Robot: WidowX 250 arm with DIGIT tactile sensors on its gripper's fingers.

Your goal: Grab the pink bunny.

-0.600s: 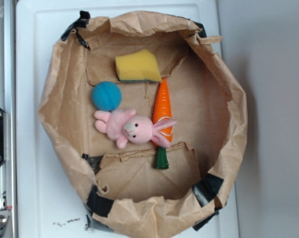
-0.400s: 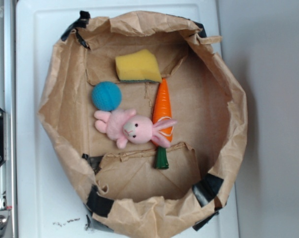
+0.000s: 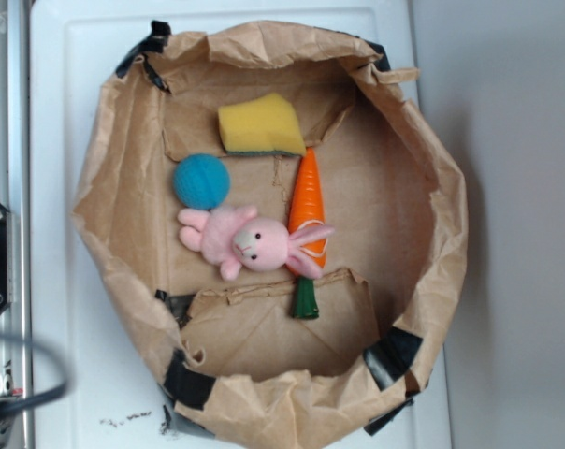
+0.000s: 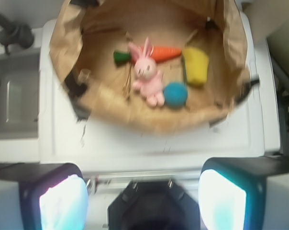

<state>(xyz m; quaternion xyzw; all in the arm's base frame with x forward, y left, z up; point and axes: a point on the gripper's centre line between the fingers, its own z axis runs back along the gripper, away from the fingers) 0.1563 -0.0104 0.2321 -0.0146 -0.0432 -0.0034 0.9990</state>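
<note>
The pink bunny (image 3: pixel 250 241) lies on its side on the floor of an open brown paper bag (image 3: pixel 441 215), its ears resting over an orange carrot (image 3: pixel 307 201). In the wrist view the pink bunny (image 4: pixel 148 74) is far ahead of my gripper (image 4: pixel 143 196), inside the bag (image 4: pixel 135 122). The two pale pads (image 4: pixel 63 199) stand wide apart at the bottom corners with nothing between them, so the gripper is open. It hangs high, back from the bag's near rim. In the exterior view the gripper itself is out of sight.
A blue ball (image 3: pixel 201 181) touches the bunny's feet. A yellow sponge (image 3: pixel 260 124) lies beyond the carrot's tip. The bag's crumpled walls ring all of them. It stands on a white surface (image 3: pixel 67 309). A metal rail (image 3: pixel 2 140) runs down the left edge.
A dark blurred cable loop has come into the exterior view's bottom left corner. The bunny, carrot, ball and sponge have not moved.
</note>
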